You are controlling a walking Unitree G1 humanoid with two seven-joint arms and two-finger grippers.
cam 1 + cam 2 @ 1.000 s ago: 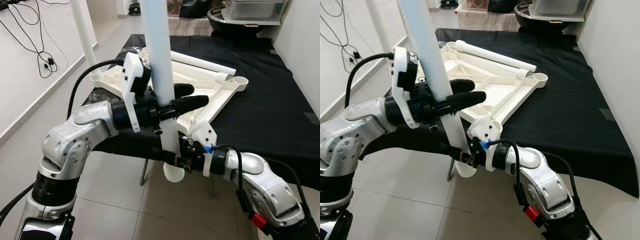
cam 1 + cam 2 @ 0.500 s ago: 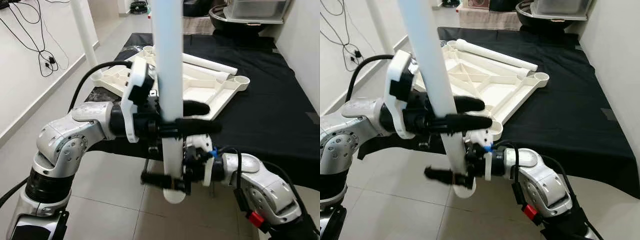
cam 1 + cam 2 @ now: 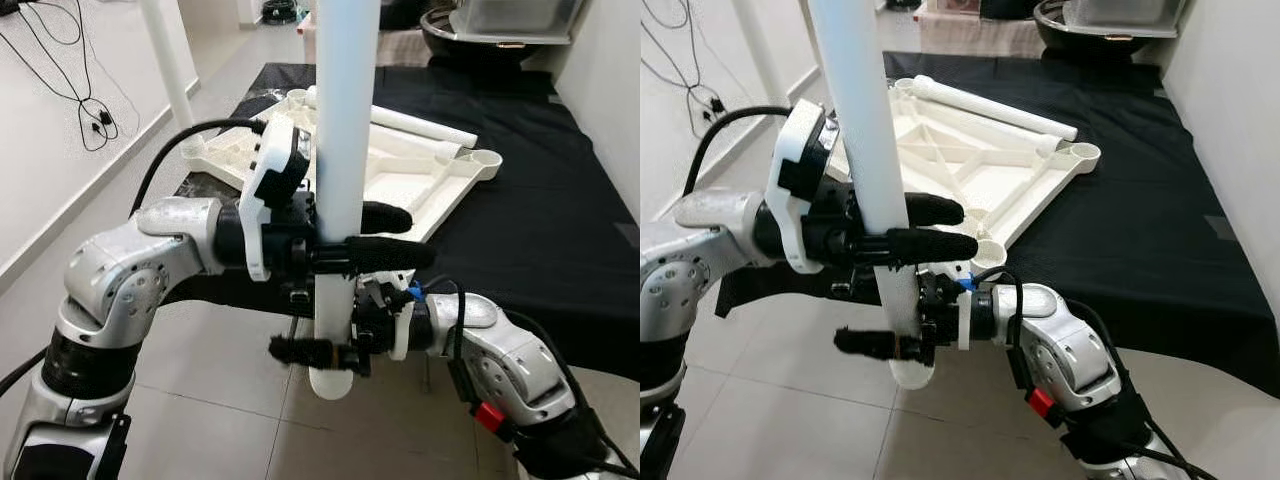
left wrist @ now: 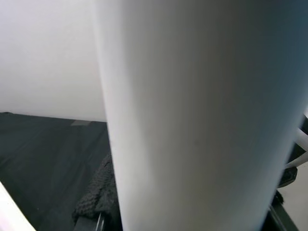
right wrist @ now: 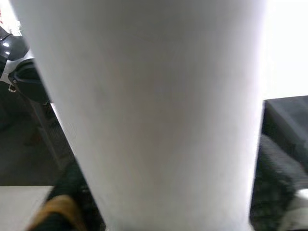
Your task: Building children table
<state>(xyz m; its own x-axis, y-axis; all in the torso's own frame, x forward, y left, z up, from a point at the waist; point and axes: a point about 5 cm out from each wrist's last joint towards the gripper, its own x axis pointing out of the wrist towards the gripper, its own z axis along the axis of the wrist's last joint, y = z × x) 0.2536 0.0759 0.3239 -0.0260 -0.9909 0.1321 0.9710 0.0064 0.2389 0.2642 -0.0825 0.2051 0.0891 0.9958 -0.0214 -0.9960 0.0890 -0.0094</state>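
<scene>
At far left, cables (image 3: 85,115) trail down the white wall, and 1 white leg (image 3: 168,70) already stands upright in a corner socket of the upturned table top (image 3: 400,175). That table top lies underside up on the black cloth (image 3: 540,210), its ribs showing, with another white leg (image 3: 425,125) lying loose across its far edge.

Next comes the left gripper (image 3: 385,240), its 2 black fingers clamped around the middle of the held table leg (image 3: 345,120), which stands nearly vertical in front of the robot, over the floor and short of the cloth's near edge. Just below, the right gripper (image 3: 315,352) grips the same leg close to its lower end, fingers pointing toward the robot's left.

The step in hand looks like carrying this leg to an open socket (the near corner socket (image 3: 990,252) seems the closest candidate). To do it well, both grips should hold firm so the tube cannot slip or twist, the leg should be lifted clear of the rim before moving across, and it should be kept plumb so the end drops squarely into the socket instead of catching on its edge.
</scene>
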